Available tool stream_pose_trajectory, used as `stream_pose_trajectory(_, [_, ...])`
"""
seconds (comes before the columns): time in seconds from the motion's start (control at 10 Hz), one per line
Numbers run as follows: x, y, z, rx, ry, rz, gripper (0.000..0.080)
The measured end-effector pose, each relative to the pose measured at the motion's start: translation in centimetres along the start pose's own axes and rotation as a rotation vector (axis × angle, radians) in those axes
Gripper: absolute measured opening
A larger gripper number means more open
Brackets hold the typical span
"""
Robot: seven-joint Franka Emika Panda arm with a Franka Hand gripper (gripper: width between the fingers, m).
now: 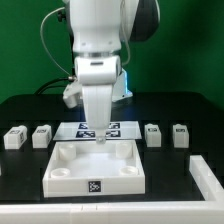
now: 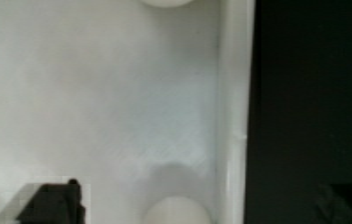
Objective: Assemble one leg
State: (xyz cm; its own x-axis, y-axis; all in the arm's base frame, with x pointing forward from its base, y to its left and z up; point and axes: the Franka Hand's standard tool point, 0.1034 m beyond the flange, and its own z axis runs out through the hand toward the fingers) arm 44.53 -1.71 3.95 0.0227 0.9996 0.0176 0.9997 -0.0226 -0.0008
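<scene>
The large white tray-like piece (image 1: 95, 168) lies on the black table, a marker tag on its front wall. My gripper (image 1: 98, 137) hangs over the tray's back edge. In the wrist view my gripper (image 2: 199, 205) is open and holds nothing. One finger (image 2: 48, 202) is over the tray's white floor (image 2: 102, 110) and the other is over the dark table beyond the tray's wall (image 2: 237, 100). Four small white legs stand in a row: two on the exterior view's left (image 1: 14, 137) (image 1: 41, 135) and two on its right (image 1: 152, 134) (image 1: 180, 134). None is held.
The marker board (image 1: 112, 128) lies just behind the tray, partly hidden by my gripper. A white L-shaped piece (image 1: 206, 174) lies at the exterior view's right front. Round sockets (image 2: 176, 208) show in the tray's corners.
</scene>
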Motion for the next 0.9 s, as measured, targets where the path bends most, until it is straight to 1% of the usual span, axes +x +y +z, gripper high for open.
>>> stream_pose_trajectory(0.1, [-0.31, -0.23, 1.47, 0.009, 0.006, 0.009, 0.065])
stream_pose_trajectory(0.2, [-0.23, -0.31, 2.45, 0.016, 0.011, 0.011, 0.065])
stream_pose_trajectory(0.3, [-0.27, -0.21, 2.27, 0.013, 0.01, 0.013, 0.065])
stream_pose_trajectory(0.4, [-0.28, -0.23, 2.3, 0.013, 0.01, 0.013, 0.0603])
stream_pose_trajectory(0.5, [-0.27, -0.26, 2.33, 0.014, 0.01, 0.014, 0.0603])
stream_pose_trajectory(0.6, [-0.27, -0.26, 2.34, 0.014, 0.01, 0.014, 0.0427])
stream_pose_trajectory(0.7, [-0.28, -0.26, 2.34, 0.014, 0.01, 0.014, 0.0427])
stream_pose_trajectory(0.8, [-0.27, -0.28, 2.36, 0.015, 0.01, 0.014, 0.0221])
stream_pose_trajectory(0.9, [-0.27, -0.29, 2.38, 0.015, 0.01, 0.014, 0.0089])
